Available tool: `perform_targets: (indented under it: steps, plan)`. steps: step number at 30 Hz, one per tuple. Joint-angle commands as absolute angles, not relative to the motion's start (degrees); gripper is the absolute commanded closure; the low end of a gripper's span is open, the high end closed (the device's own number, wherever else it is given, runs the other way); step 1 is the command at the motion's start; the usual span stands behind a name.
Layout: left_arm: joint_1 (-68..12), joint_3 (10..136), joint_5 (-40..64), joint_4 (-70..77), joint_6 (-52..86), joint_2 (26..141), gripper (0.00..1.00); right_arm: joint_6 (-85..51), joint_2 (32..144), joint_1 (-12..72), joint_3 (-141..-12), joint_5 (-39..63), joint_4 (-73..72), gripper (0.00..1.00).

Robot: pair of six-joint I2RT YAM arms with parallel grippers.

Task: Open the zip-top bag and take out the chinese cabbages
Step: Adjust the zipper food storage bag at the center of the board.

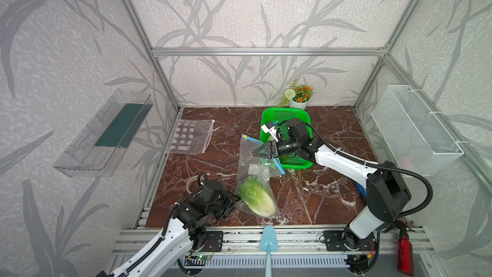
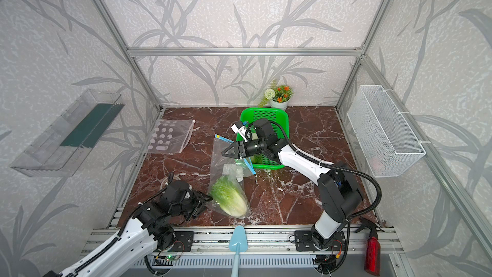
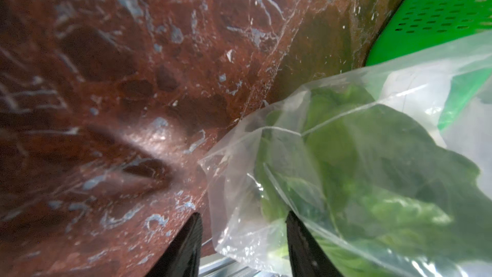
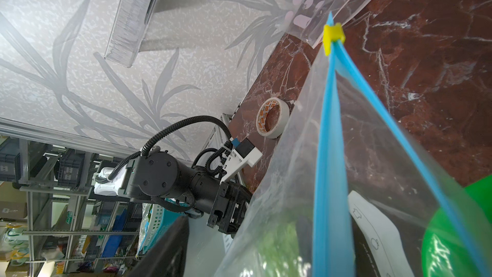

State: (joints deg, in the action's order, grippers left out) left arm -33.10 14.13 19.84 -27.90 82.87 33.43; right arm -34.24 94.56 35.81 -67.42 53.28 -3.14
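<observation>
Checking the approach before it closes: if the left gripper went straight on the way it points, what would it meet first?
The zip-top bag: its bottom corner lies between the left gripper's parted fingers, and the chinese cabbage's leaves sit just behind the film. Depth there is hard to judge.

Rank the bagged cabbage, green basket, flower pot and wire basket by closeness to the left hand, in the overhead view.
In a top view, from the left hand:
1. cabbage: bagged, right beside it.
2. green basket: mid-table, behind.
3. flower pot: at the back wall.
4. wire basket: on the right wall.
</observation>
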Motion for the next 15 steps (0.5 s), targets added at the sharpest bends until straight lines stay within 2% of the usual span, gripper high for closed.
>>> perform_targets:
  steps: [1, 2, 6, 10, 15]
  plan:
    - [-33.8, 14.7, 17.0, -23.1, 84.2, 36.9, 0.60, -34.2, 91.5, 35.2, -67.0, 53.2, -4.4, 0.36]
    - [-34.1, 15.0, 15.9, -22.2, 84.3, 38.4, 0.67, -34.4, 91.2, 35.0, -66.7, 53.2, -4.6, 0.36]
    - [-34.6, 18.2, 13.0, -22.2, 82.0, 44.1, 0.79, -34.7, 90.3, 34.6, -65.6, 53.0, -4.8, 0.36]
    - [-34.7, 21.4, 11.4, -22.7, 80.3, 49.0, 0.99, -35.0, 89.4, 34.2, -64.5, 53.0, -4.8, 0.36]
    - [-34.7, 24.2, 7.6, -27.5, 78.6, 47.0, 1.00, -34.6, 89.4, 34.1, -64.3, 53.6, -3.7, 0.37]
